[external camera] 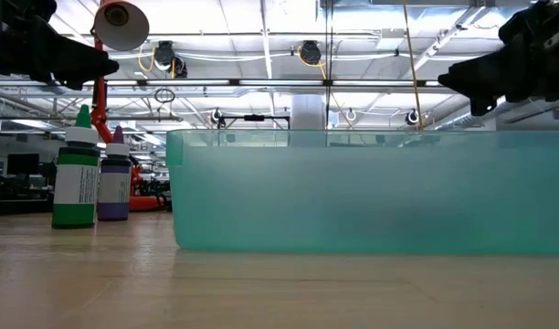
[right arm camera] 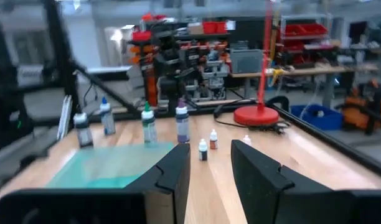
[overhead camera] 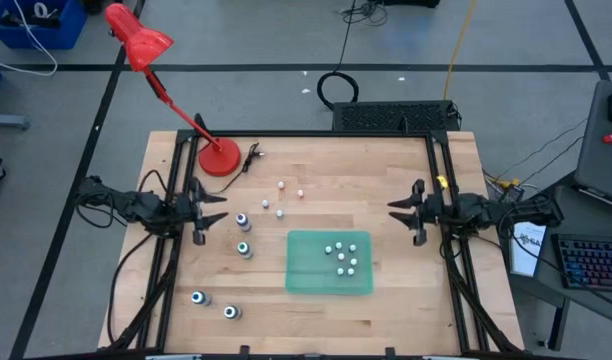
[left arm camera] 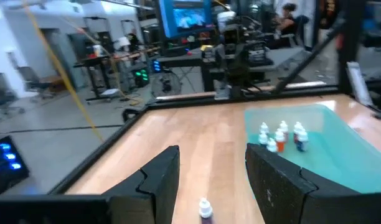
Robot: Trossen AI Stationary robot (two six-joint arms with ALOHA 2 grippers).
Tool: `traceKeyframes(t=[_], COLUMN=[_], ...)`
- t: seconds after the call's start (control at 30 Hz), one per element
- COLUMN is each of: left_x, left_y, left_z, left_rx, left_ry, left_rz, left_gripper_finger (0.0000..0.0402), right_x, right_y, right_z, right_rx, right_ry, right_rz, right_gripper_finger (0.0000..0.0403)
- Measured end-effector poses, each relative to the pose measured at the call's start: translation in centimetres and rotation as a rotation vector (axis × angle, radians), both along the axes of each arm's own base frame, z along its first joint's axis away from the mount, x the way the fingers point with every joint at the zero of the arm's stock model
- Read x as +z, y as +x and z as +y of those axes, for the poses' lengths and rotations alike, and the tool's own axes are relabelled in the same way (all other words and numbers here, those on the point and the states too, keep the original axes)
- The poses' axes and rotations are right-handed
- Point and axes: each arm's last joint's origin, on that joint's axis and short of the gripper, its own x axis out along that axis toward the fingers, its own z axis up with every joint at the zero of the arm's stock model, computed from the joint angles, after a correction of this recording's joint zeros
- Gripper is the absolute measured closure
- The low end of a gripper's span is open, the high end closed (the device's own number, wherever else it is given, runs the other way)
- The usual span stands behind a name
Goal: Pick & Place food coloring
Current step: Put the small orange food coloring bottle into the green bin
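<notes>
Teal tray: seven small bottles placed. Outstanding on worktop: four small bottles, four larger bottles. Left gripper and right gripper: open, empty, at frame sides.

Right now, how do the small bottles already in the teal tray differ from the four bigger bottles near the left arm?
The small bottles are tiny and whitish; the bigger bottles are taller with darker bodies and coloured tops. The small ones cluster inside the teal tray; the bigger ones stand apart on the bare wooden table, two close to the left gripper and two nearer the front edge. All appear upright, and none is gripped.
</notes>
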Motion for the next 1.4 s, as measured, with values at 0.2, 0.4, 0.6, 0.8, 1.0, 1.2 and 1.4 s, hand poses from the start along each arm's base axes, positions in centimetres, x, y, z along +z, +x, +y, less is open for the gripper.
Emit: traceKeyframes(t=[0.2,0.4,0.6,0.8,1.0,1.2,1.4], left_x=[0.3,0.7,4.2,8.9,12.1,11.4,6.7], left_y=[-0.1,-0.1,1.4,6.2,14.2,21.2,25.6], left_z=[0.3,1.0,1.7,4.5,9.9,14.3,15.7], left_rx=[0.115,0.285,0.349,0.584,0.219,0.242,0.263], left_ry=[-0.174,-0.249,-0.302,-0.378,-0.541,-0.562,-0.598], left_rz=[-0.064,-0.095,-0.009,0.321,0.63,0.739,0.963], left_gripper_finger=[0.0215,0.0215,0.0215,0.0215,0.0215,0.0215,0.0215], right_x=[0.0,0.0,0.0,0.0,0.0,0.0,0.0], right_y=[0.0,0.0,0.0,0.0,0.0,0.0,0.0], right_z=[0.0,0.0,0.0,0.0,0.0,0.0,0.0], right_rx=[0.003,0.003,0.003,0.003,0.003,0.003,0.003], right_ry=[0.104,0.12,0.121,0.121,0.121,0.121,0.121], right_rz=[-0.011,-0.018,-0.018,-0.019,-0.019,-0.02,-0.02], right_gripper_finger=[0.0298,0.0298,0.0298,0.0298,0.0298,0.0298,0.0298])
